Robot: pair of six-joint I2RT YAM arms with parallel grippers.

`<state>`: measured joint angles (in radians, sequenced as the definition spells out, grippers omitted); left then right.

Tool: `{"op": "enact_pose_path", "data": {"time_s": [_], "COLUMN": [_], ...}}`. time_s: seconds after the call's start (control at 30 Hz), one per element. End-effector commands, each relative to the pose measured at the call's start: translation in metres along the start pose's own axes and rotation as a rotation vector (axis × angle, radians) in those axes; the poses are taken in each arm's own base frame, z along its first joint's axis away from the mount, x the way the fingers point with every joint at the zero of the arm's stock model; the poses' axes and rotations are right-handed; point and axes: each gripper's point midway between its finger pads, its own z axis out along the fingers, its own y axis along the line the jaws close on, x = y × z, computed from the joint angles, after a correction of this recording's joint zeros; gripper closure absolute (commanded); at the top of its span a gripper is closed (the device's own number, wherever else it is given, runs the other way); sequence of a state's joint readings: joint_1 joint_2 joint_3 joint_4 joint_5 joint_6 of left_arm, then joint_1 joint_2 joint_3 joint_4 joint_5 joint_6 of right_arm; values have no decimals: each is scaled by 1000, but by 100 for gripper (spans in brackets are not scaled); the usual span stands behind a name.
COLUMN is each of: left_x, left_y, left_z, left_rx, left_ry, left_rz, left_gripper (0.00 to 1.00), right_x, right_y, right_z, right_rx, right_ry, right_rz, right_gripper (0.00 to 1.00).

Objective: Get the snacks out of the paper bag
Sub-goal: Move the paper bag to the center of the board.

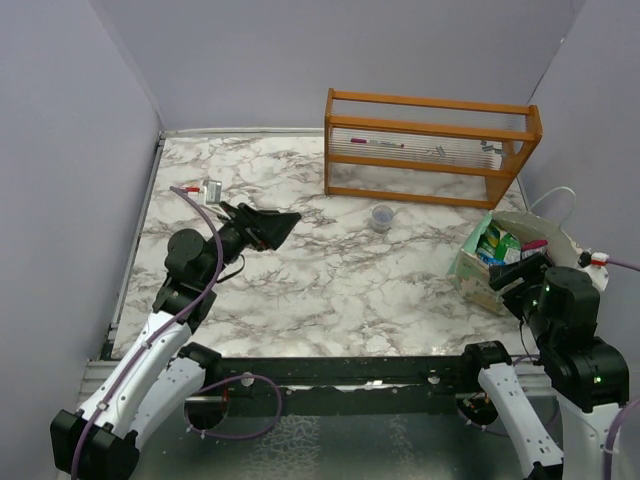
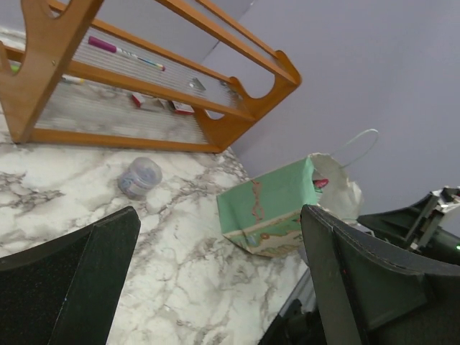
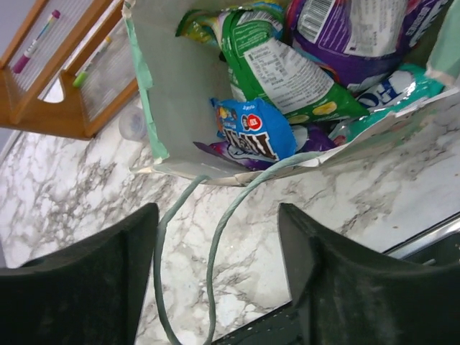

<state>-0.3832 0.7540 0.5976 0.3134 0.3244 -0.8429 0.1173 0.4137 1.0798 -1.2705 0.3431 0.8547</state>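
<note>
Top view: bag (image 1: 478,268) sits at the right edge of the surface (image 1: 330,280), snacks (image 1: 497,243) all inside, so nothing's out yet. Left wrist: left tool (image 2: 221,219) spread wide, well apart from it. Right wrist: right tool (image 3: 215,230) spread too, empty, right at the bag's mouth.

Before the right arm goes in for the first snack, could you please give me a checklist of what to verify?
1. Right gripper open and empty: ok, jaws wide apart, nothing held.
2. Paper bag mouth facing that gripper: ok, the bag stands upright with its opening up, in view of the right wrist camera.
3. A snack within easy grasp: ok, the big purple and green packets lie nearest the mouth.
4. String handles clear of the approach: not ok, they trail out across the line between the fingers.
5. Left gripper out of the way: ok, open and well apart from the bag.
6. Bag stays put when a packet is pulled: cannot tell, nothing holds it.
</note>
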Motion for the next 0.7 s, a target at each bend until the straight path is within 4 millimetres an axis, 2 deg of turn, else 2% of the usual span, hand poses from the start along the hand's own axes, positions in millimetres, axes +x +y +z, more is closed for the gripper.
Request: {"op": "enact_pose_path", "data": {"time_s": [0.0,0.03,0.2,0.23,0.3,0.47,0.67], "left_x": [18,20,24,24,25,27,28], "left_y": [-4,-3,-2,-3,-6,-9,-9], "left_z": [-13,-16,-20,-20,-20,-22,-25], "left_rx": [-11,-16,-33,-34,-32,-26,-50], "left_ry": [37,39,49,58,73,75,88], "left_rz": [-107,-115,-116,-119,-125,-152,-171], "left_gripper": [2,2,2,3,4,4,4], "right_x": [10,11,17,20,25,35,49], "right_y": [22,25,42,47,62,115,148], "right_z": [2,2,6,5,2,-25,-40], "right_rx": [-90,-105,-193,-220,-301,-693,-918], "right_ry": [61,65,97,115,147,192,287], "right_rz": [80,84,75,70,42,-192,-204], "right_gripper": [39,43,95,98,99,99,99]}}
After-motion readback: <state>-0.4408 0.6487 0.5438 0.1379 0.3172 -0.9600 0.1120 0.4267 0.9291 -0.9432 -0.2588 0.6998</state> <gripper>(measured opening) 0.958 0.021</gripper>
